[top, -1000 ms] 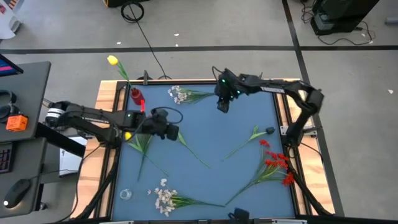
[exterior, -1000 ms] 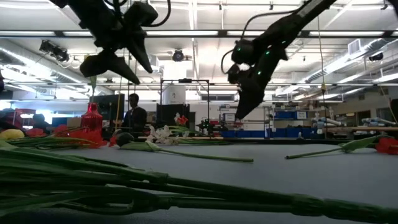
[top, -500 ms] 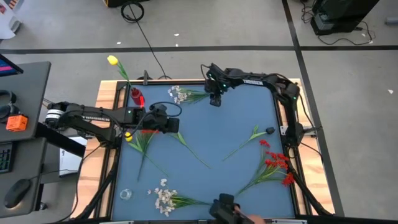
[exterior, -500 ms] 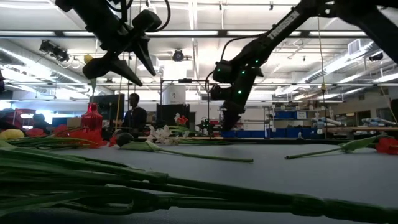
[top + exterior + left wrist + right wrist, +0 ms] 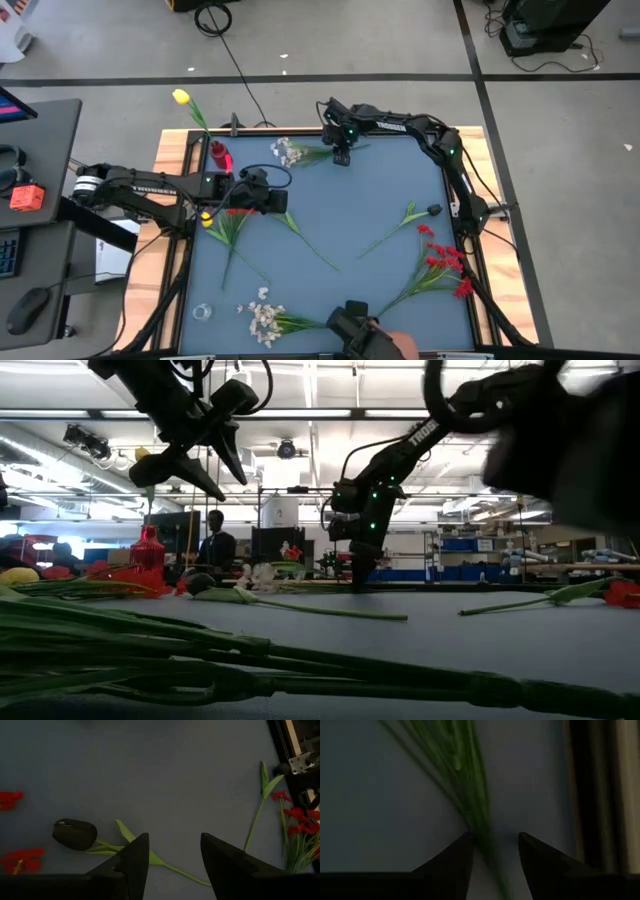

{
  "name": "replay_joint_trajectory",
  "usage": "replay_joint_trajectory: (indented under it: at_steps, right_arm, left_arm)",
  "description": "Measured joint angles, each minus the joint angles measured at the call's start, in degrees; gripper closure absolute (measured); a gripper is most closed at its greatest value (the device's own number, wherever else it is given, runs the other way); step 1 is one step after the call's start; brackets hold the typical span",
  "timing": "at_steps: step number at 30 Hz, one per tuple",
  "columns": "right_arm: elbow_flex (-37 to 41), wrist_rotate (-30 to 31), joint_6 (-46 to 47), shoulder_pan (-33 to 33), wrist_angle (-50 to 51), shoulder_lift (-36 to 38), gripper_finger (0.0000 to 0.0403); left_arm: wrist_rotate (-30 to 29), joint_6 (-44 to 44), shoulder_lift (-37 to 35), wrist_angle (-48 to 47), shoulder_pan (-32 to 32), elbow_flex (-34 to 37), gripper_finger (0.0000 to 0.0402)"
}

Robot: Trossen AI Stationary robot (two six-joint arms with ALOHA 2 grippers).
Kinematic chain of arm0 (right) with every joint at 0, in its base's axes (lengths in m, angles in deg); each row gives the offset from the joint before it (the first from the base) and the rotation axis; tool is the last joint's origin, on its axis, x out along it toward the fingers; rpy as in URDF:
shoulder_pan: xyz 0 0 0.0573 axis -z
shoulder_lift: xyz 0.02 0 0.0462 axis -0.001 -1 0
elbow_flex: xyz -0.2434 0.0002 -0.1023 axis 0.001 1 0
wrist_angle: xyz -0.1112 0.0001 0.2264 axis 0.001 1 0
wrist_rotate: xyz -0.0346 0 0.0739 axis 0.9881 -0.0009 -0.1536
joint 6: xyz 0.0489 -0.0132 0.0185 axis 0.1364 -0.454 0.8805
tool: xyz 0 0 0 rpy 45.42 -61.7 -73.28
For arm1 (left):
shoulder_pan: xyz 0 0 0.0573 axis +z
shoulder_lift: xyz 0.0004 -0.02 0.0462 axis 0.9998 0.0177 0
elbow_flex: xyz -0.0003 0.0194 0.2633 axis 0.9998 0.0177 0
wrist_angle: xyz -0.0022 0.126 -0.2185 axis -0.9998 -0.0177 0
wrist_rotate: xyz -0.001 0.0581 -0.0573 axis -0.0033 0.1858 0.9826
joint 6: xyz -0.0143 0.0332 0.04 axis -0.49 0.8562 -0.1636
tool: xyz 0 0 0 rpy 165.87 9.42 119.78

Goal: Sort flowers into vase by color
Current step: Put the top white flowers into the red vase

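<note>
Green stem of the far white flower (image 5: 290,152) straddled by the parted right gripper (image 5: 342,157), left gripper (image 5: 277,200) released, hovering right of the red vase (image 5: 218,156).

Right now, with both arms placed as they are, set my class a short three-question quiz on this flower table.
1. True or false: the yellow tulip stands in the red vase.
2. Which stem does the right pincer straddle? A) the white flower nearest the vase B) a red spray C) a dark-bud flower
3. Fill in: the left pincer is ____ (open/shut).
Key: 1 true; 2 A; 3 open.
</note>
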Motion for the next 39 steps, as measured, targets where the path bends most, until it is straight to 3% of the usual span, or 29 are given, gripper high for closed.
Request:
replay_joint_trajectory:
  at_steps: [4,11,15,21,30,35,39]
  right_arm:
    - [0.7,-0.2,0.0,0.1,0.8,0.2,0.0278]
    - [0.7,-0.2,2.1,-0.1,4.2,0.4,0.0387]
    - [0.7,-2.8,8.5,0.1,6.0,0.7,0.0386]
    - [1.1,-15.9,20.3,1.8,6.9,3.0,0.0395]
    - [1.0,-24.4,28.5,0.7,4.1,13.0,0.0395]
    - [4.1,-26.8,33.4,-1.8,-3.7,20.6,0.0396]
    - [11.1,-27.0,37.5,-4.9,-14.8,27.6,0.0396]
  left_arm:
    - [0.0,0.2,0.0,-0.2,0.2,0.0,0.0219]
    - [-0.2,0.5,0.0,-0.3,1.5,0.0,0.0219]
    - [-0.4,0.4,0.0,-0.3,1.6,0.0,0.0219]
    - [-0.5,0.3,0.0,0.0,1.6,0.0,0.0219]
    - [-0.7,11.1,-0.5,9.1,1.0,0.0,0.0218]
    - [-2.3,15.1,-1.4,11.7,1.3,0.0,0.0213]
    - [-4.3,18.0,-3.1,13.6,1.3,0.0,0.0187]
